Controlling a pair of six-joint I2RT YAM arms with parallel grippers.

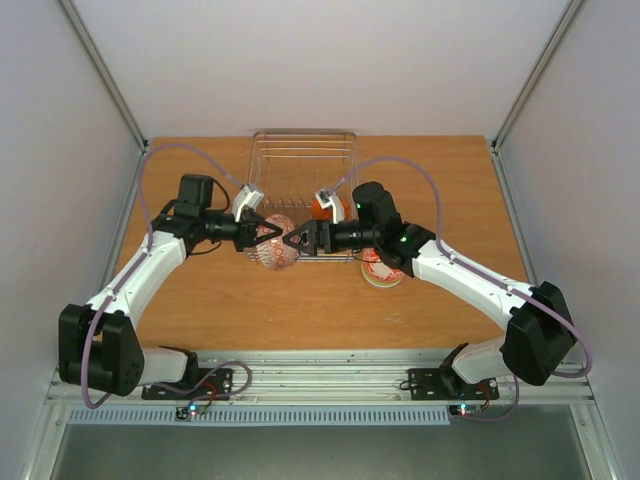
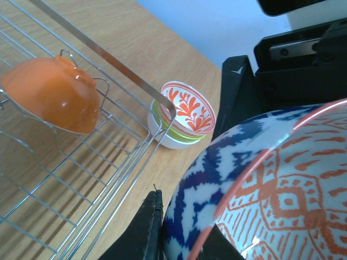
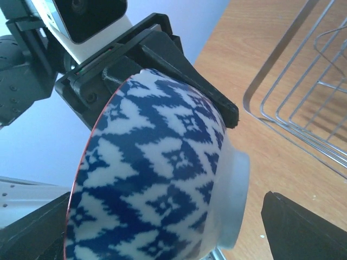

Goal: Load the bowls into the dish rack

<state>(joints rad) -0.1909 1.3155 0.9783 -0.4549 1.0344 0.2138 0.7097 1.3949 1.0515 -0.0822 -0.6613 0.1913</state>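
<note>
My left gripper is shut on the rim of a blue-and-white patterned bowl with a red-patterned inside, held tilted on its side just in front of the dish rack. One left finger presses on the bowl's outside. My right gripper is open. Its fingers stand on either side of the bowl's foot without touching it. A plain orange bowl rests upside down in the rack, also in the left wrist view.
A stack of bowls, red-and-white patterned on top and lime green beneath, stands on the wooden table by the rack's near right corner, under my right arm. The rack's wire rim lies close to the right gripper.
</note>
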